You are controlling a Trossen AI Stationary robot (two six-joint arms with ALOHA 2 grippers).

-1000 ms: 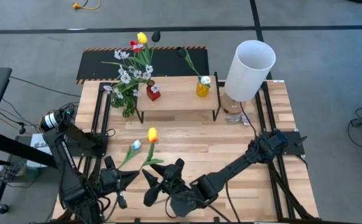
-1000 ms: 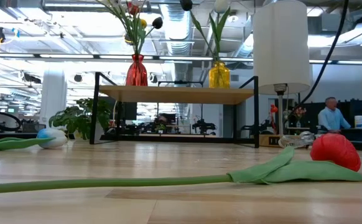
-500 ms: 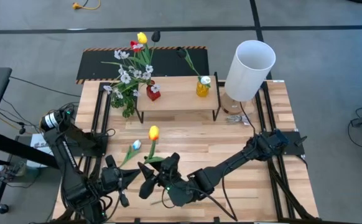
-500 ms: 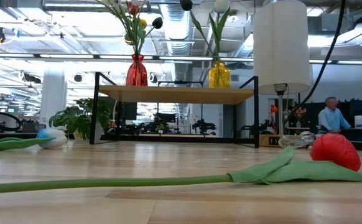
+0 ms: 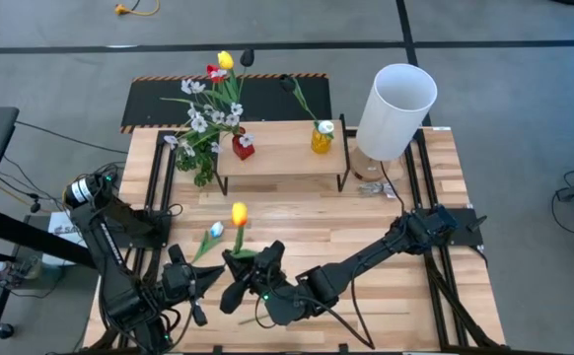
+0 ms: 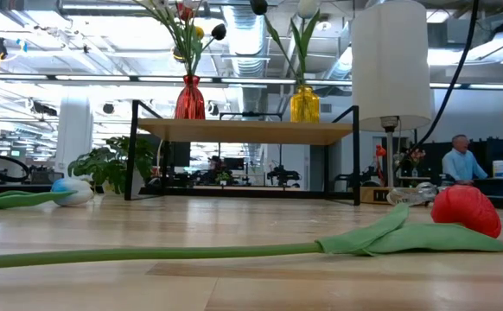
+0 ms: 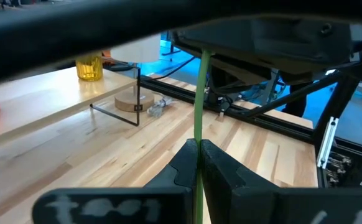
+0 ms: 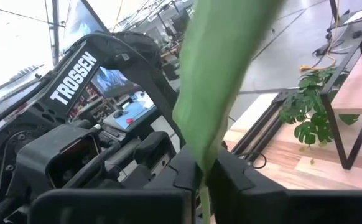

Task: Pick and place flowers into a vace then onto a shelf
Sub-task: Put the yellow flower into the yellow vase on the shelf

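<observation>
Right gripper [image 5: 236, 278] has just snapped shut on green stem of yellow-headed artificial tulip [image 5: 239, 213], near counter's [image 5: 297, 219] front edge; a second ago its jaws stood wide.

Left gripper [image 7: 198, 163] stays pinched on thin green stem [image 7: 199, 93].

Likely meaning: flower secured by right arm, ready for lift toward yellow glass vase [image 5: 322, 137] on light-wood shelf [image 5: 282, 148].
</observation>
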